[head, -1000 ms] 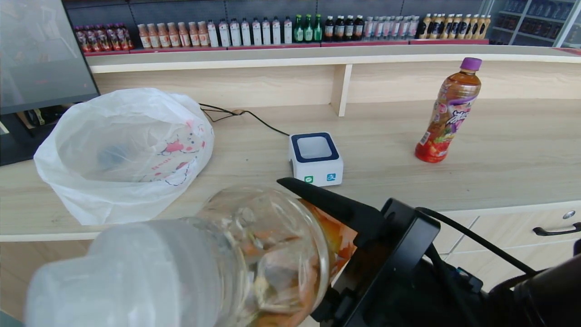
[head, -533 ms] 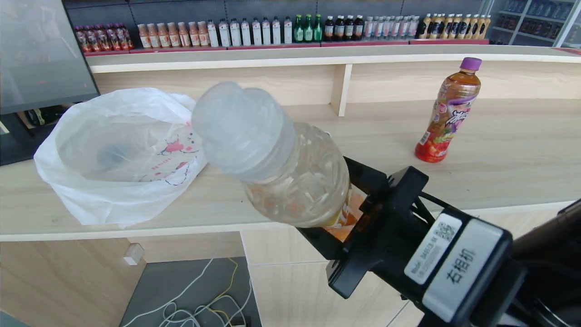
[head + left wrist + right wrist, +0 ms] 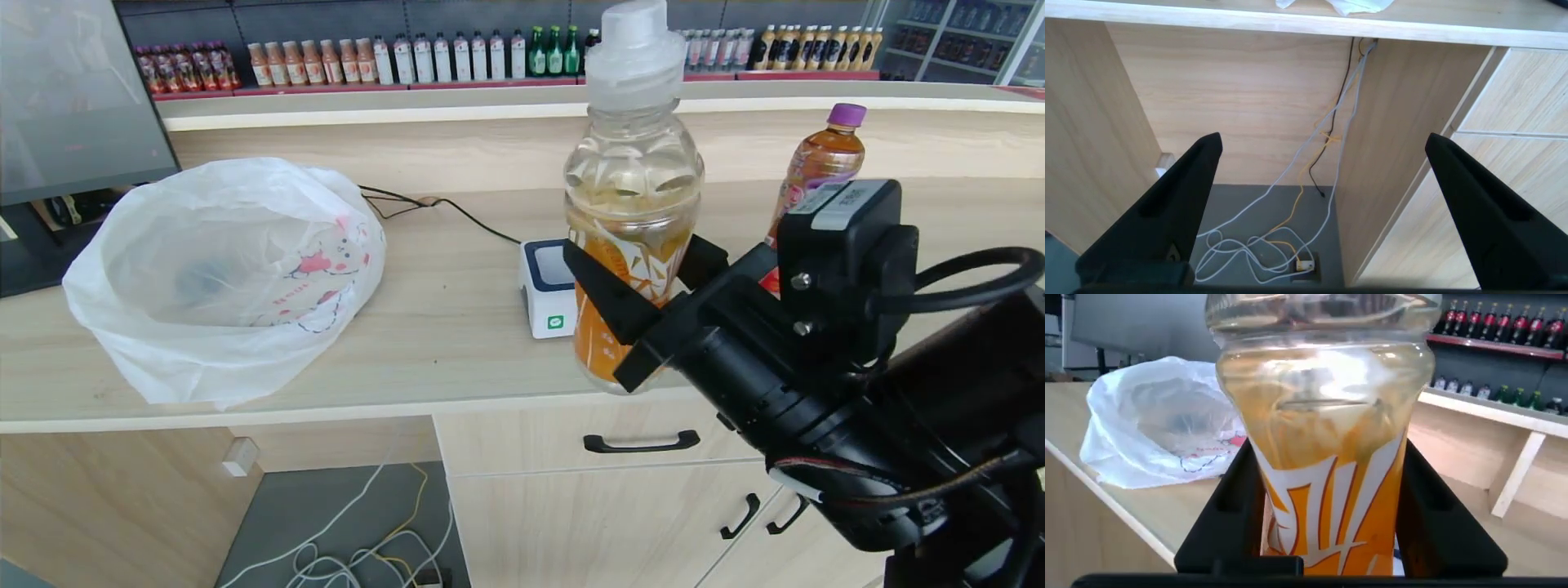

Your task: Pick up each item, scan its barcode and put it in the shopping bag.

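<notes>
One bottle (image 3: 633, 204) stands upright in my right gripper (image 3: 643, 265), clamped tight around its orange label, held near the scanner (image 3: 545, 286), I judge, to show it the barcode.
</notes>
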Tool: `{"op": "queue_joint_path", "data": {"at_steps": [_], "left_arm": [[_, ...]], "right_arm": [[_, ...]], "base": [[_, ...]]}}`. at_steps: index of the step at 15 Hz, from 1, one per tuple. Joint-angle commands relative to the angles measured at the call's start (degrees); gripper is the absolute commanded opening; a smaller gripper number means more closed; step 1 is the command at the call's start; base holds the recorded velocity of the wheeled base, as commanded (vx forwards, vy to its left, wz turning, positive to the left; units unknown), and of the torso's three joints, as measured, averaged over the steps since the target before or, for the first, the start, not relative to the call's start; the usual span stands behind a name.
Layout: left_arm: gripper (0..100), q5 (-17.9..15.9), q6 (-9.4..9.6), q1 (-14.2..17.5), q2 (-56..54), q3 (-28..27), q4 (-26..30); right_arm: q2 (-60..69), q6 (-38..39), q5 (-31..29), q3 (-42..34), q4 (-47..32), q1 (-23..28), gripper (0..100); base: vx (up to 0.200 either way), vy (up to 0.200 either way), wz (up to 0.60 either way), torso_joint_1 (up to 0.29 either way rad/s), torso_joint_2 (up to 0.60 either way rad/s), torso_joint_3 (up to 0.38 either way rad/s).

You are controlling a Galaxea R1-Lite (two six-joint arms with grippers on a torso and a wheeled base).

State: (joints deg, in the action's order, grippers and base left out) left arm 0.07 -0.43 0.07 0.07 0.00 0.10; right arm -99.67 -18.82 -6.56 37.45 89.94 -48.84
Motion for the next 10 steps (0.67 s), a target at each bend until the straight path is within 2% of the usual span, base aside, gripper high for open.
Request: {"op": "queue_joint_path", "data": {"at_steps": [1, 3, 5, 10], "left_arm": [[100, 0.01, -0.01, 0.01, 0.01, 0.0, -0.01], [100, 0.01, -0.01, 0.01, 0.01, 0.0, -0.01], [100, 0.01, -0.01, 0.01, 0.01, 0.0, -0.01], [100, -0.07, 0.08, 0.01, 0.01, 0.0, -0.01]], "right_arm": [[0.09, 3.18, -2.58, 0.87, 0.06, 3.22, 0], [-0.17, 7.84, -5.92, -0.71, 0.06, 5.77, 0], [-1.32, 9.24, -5.83, -0.45, 0.06, 9.11, 0], [-1.05, 13.55, -6.98, -0.01, 0.06, 12.36, 0]], "base": [[0.0, 0.0, 0.0, 0.0, 0.0, 0.0], [0.0, 0.0, 0.0, 0.0, 0.0, 0.0], [0.0, 0.0, 0.0, 0.0, 0.0, 0.0], [0.0, 0.0, 0.0, 0.0, 0.0, 0.0]]}}
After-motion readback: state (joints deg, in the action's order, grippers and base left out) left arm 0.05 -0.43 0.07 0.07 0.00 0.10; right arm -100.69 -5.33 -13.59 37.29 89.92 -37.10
